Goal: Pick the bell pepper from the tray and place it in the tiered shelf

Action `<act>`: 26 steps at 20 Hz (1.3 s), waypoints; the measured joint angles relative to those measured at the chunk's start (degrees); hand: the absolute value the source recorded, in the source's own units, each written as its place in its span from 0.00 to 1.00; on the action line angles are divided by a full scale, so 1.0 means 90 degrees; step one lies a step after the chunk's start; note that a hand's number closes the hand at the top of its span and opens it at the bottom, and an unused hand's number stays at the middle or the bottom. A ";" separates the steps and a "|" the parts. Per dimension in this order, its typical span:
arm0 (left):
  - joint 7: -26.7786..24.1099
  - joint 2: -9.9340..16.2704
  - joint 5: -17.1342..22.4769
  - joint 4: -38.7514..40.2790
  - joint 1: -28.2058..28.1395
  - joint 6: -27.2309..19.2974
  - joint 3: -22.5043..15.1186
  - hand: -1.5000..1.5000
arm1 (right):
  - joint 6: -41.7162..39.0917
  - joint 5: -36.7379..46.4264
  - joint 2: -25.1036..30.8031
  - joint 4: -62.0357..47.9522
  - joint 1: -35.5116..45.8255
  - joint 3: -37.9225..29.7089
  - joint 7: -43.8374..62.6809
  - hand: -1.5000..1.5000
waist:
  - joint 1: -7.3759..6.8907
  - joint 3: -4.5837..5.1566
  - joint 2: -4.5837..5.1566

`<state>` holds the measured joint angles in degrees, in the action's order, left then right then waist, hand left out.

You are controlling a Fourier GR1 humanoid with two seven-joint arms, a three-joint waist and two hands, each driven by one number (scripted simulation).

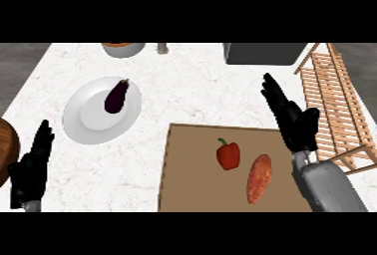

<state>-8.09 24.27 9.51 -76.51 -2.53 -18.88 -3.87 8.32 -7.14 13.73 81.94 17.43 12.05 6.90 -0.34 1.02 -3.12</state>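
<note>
The right robot hand (294, 119) hovers with fingers straight, holding nothing, over the brown tray's (188, 169) far right edge, with the red bell pepper (228, 154) lying on the tray below-left of it and the wooden tiered shelf (335, 99) just to its right, while the left robot hand (31, 167) rests open at the tabletop's (191, 79) left edge.

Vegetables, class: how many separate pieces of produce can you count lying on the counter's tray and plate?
3. A red bell pepper and an orange sweet potato lie apart on the brown tray; a dark eggplant lies on the white plate. The cut-off bowl may hide more.
</note>
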 measured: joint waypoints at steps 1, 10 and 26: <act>-0.0016 -0.0033 -0.0007 -0.0028 0.0064 0.0031 -0.0017 0.50 | 0.0024 0.0041 0.0014 0.0103 -0.0040 -0.0004 -0.0005 0.00 | 0.0018 -0.0024 0.0071; 0.0230 -0.0343 -0.0138 -0.0435 0.0872 0.0529 -0.0708 0.50 | 0.0847 0.0091 0.0165 0.0095 -0.0096 -0.0730 0.0140 1.00 | 0.0381 -0.0120 0.0331; 0.0847 -0.0891 -0.0425 -0.0413 0.1576 0.0791 -0.1208 0.50 | 0.2294 0.1241 -0.0204 0.0439 -0.1806 -0.0609 -0.1574 0.00 | 0.0100 -0.0108 0.0336</act>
<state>-0.47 16.25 5.69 -80.23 11.66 -11.76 -14.74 28.97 4.03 11.89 85.89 1.17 6.57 -7.27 0.55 0.04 -0.10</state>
